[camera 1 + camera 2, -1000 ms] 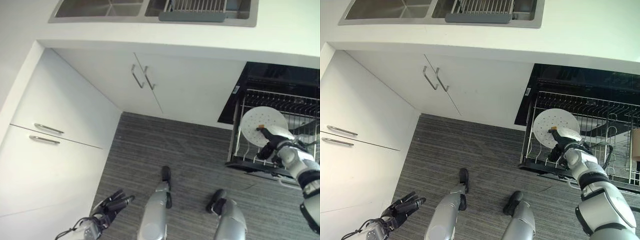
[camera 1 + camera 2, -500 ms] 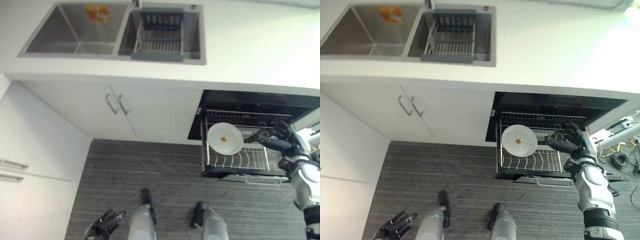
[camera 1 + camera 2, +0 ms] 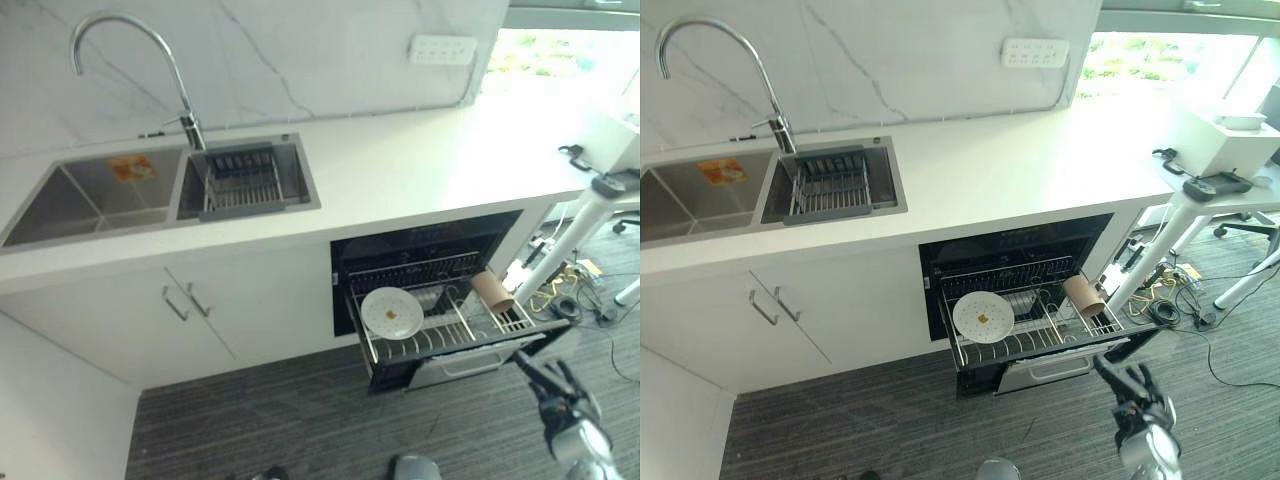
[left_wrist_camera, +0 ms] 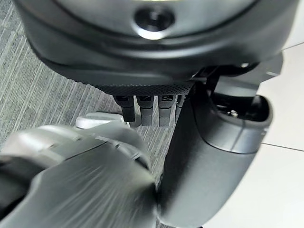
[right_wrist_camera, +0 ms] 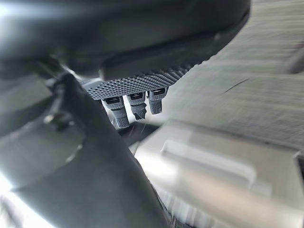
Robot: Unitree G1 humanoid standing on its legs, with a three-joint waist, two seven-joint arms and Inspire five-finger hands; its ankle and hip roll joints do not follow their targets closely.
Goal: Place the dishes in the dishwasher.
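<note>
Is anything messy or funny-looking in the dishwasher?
Yes: the white plate lying at the left end of the pulled-out rack has an orange-brown food spot in its middle. A brown cup lies tipped on its side at the rack's right end. Nothing looks broken or spilled.

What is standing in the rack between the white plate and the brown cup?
Only bare rack wires separate the white plate from the brown cup; the right eye view shows this.

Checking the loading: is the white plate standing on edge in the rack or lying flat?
Lying flat: the white plate rests on the tines of the pulled-out dishwasher rack.
</note>
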